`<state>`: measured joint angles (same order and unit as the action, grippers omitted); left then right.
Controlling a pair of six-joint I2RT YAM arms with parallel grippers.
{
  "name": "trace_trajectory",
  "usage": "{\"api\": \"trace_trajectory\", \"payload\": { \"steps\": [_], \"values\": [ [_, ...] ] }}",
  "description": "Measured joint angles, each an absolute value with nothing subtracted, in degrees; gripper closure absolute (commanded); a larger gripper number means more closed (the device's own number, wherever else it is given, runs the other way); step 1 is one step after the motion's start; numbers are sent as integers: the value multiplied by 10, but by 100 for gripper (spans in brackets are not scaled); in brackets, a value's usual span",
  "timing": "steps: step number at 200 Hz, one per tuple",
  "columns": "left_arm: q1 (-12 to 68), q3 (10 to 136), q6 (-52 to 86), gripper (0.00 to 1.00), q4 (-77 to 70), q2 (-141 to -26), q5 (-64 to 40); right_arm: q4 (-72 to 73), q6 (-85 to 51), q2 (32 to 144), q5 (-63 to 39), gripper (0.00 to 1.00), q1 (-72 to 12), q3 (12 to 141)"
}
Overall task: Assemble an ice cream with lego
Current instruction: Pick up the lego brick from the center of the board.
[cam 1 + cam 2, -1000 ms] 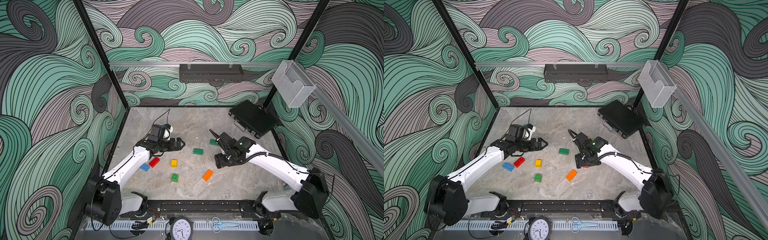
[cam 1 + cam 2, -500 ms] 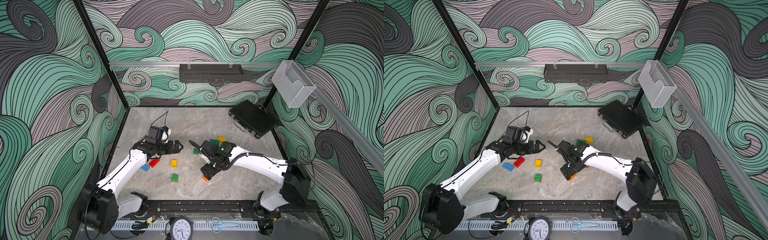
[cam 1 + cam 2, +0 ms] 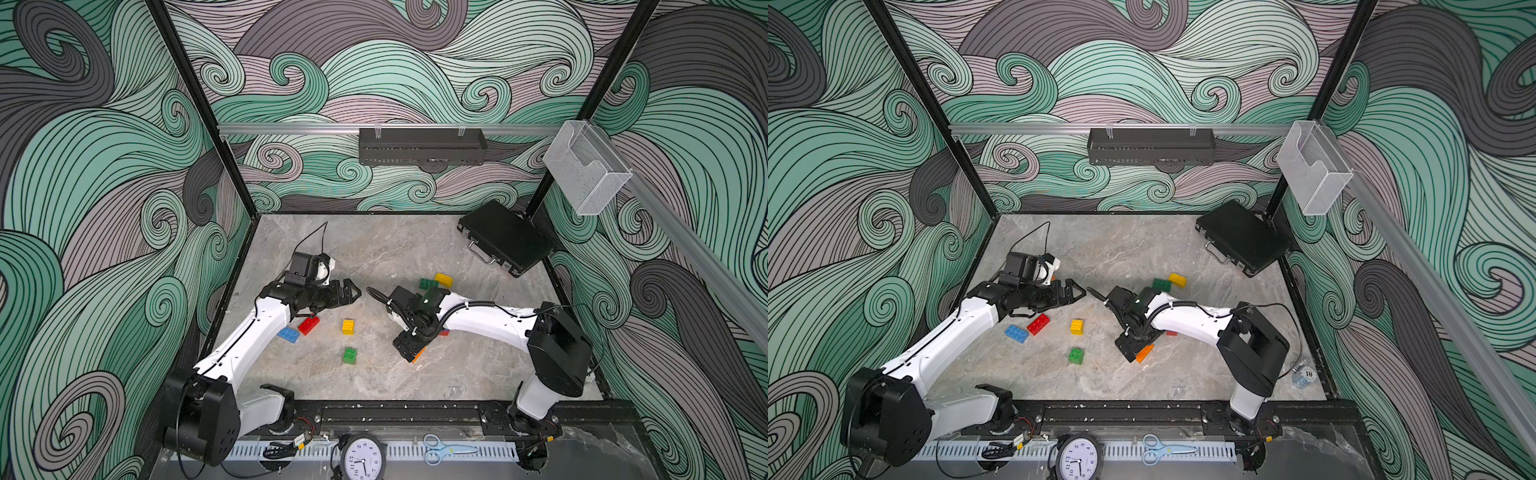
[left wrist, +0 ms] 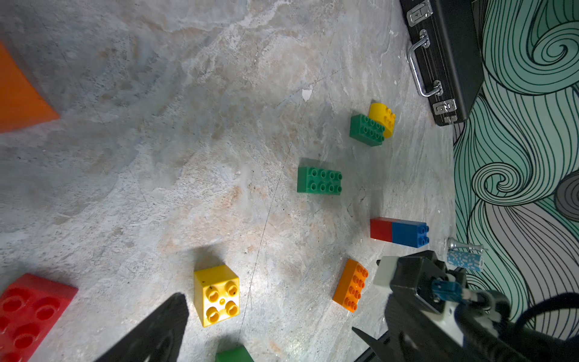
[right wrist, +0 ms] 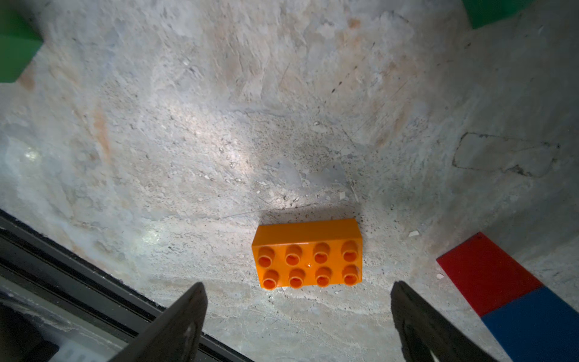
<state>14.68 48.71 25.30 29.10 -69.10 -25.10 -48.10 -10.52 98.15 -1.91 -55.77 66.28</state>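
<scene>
Since a second ago the right arm has swung from the right side toward the middle of the table. The right gripper now hangs over the orange brick, its fingers spread wide on either side and touching nothing. In both top views only a sliver of that brick shows, and a red-and-blue pair is mostly hidden under the arm. The orange brick is oblong and lies flat with eight studs up, right of centre toward the front edge. The left gripper gapes empty, left of centre.
</scene>
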Motion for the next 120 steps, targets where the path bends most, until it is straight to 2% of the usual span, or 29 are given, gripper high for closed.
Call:
{"api": "trace_trajectory", "payload": {
  "steps": [120],
  "values": [
    [141,470,270,1,273,-675,-267,-425,-130,1005,-4,21,-568,620]
  ]
}}
